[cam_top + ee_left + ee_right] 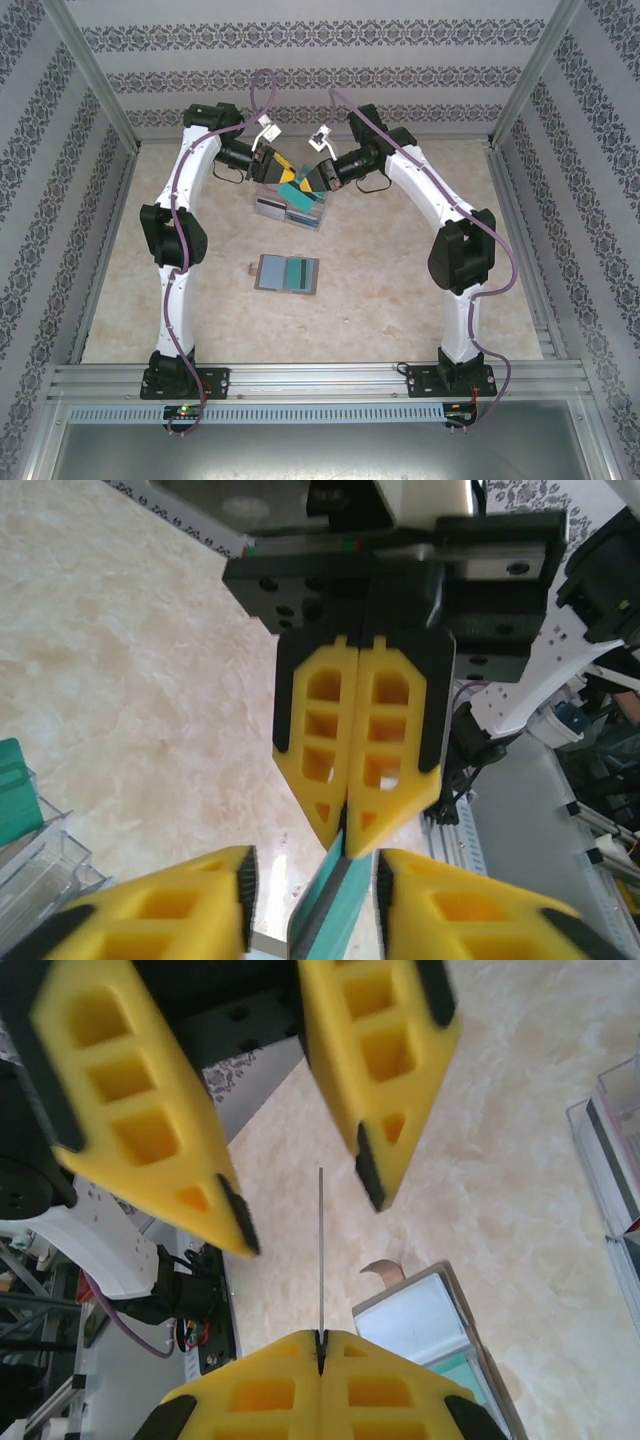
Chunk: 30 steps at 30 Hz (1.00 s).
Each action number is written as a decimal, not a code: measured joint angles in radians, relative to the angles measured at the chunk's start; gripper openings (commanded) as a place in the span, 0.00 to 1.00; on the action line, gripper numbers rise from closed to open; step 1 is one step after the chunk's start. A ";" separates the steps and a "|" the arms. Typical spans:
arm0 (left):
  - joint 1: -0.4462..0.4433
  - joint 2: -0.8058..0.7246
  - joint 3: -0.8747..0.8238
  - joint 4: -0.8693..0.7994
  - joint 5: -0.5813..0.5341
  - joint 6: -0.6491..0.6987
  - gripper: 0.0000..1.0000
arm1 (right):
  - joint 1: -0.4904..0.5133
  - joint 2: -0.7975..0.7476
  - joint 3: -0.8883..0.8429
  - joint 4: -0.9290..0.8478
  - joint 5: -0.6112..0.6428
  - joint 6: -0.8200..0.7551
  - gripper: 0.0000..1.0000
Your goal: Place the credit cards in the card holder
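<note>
Left gripper: open, fingers spread to either side of the card, a gap showing on each side in the right wrist view; holding nothing.

Right gripper: closed tight, pads pressed together on one end of the card.

Card: teal, thin, turned edge-on, held in the air by the right gripper alone. Free end runs between the left fingers. Seen as a fine dark line in the right wrist view.

Meeting place: grippers tip to tip above the tray, at the far middle of the table, both arms bent inward.

Holder: lying open and flat on the table, nearer the arm bases than the tray, well apart from both grippers. Bluish-grey inside, a small tab sticking out at its left edge.

Second card: teal, lying on the holder's inner face, right of its middle.

Tray: clear, compartmented, resting on the table between the holder and the far wall.

Striped card: white-grey with a dark stripe, in the left part of the tray.

Tray teal card: in the right part of the tray; exact compartment hard to tell.
</note>
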 measured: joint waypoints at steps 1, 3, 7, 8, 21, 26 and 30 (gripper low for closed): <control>0.002 0.000 -0.013 -0.001 0.003 -0.005 0.44 | 0.008 -0.021 -0.052 0.032 0.010 0.019 0.00; 0.006 -0.013 -0.077 0.004 0.025 -0.016 0.44 | 0.024 -0.076 -0.182 0.105 0.031 0.066 0.00; 0.039 -0.131 -0.409 0.131 0.073 -0.089 0.43 | 0.061 -0.233 -0.556 0.348 0.101 0.251 0.00; 0.046 -0.174 -0.505 0.199 0.069 -0.138 0.46 | 0.072 -0.261 -0.628 0.402 0.123 0.292 0.00; 0.019 -0.791 -1.313 1.028 -0.733 -1.015 0.49 | 0.380 -0.412 -1.112 0.988 0.634 0.768 0.00; 0.019 -0.833 -1.492 1.043 -0.811 -1.095 0.45 | 0.400 -0.410 -1.203 1.123 0.777 0.881 0.00; 0.019 -0.818 -1.599 1.054 -0.810 -1.128 0.41 | 0.402 -0.391 -1.257 1.223 0.838 0.962 0.00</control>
